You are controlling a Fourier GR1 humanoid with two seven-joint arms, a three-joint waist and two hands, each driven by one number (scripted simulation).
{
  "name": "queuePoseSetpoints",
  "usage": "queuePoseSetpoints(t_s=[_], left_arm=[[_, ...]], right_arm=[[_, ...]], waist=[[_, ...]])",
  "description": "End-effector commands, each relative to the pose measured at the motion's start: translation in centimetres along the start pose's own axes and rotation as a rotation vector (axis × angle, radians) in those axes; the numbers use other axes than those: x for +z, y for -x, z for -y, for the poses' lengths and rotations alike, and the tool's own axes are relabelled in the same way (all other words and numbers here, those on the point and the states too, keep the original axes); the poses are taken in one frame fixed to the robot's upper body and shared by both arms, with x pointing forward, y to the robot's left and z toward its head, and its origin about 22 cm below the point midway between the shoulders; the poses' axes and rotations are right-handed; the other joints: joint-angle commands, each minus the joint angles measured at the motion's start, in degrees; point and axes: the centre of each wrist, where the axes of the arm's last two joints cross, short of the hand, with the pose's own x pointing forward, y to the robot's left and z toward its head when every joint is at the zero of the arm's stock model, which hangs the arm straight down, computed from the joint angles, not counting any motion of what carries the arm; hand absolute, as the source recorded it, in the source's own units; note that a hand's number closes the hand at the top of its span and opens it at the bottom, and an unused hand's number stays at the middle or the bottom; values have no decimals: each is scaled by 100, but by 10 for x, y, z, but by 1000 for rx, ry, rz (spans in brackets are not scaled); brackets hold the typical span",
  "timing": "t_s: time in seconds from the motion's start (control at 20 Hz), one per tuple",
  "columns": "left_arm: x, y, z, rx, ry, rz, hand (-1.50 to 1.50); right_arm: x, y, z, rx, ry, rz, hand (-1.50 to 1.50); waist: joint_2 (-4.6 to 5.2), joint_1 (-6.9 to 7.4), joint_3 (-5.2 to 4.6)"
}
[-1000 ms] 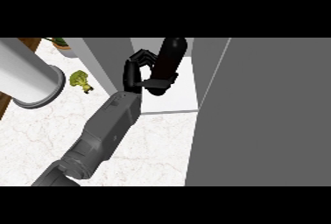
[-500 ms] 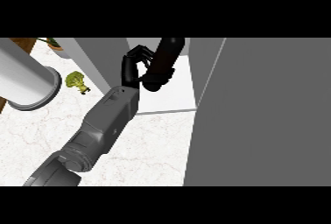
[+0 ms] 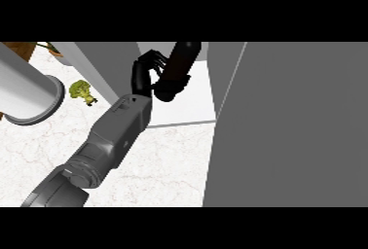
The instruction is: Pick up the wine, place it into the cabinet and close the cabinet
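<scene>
Hand grasping the wine bottle at the open cabinet.

The black hand [image 3: 144, 73], on a grey faceted forearm, curls its fingers round the dark, smooth, cylindrical wine bottle [image 3: 178, 68], which lies tilted above the pale flat cabinet shelf [image 3: 183, 109]. Right of the hand stands the plain grey cabinet door [image 3: 287, 126]; left of it, a knobbly green broccoli floret [image 3: 82, 91] and a grey cylinder [image 3: 25, 92] rest on the veined white marble counter [image 3: 165, 170].

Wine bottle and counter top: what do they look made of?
The dark wine bottle, held in the left hand, looks like dark glass or plastic: uniformly black, smooth, little sheen. The white counter top looks like polished marble or marble-look stone, from its faint veining.
</scene>
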Motion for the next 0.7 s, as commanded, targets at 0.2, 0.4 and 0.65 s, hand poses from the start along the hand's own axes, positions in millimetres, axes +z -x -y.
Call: queuePoseSetpoints(t_s=[0.2,0.4,0.65], left_arm=[[10,7,5,197,-13,-102,150],[26,28,0,277,17,-151,150],[28,31,-1,356,-2,-210,150]], right_arm=[[6,-6,-5,-32,-19,21,-150],[5,-4,-4,-44,-32,15,-150],[4,-1,-8,-33,-53,32,-150]], waist=[[44,-89,-25],[34,-43,-19],[55,-201,-20]])
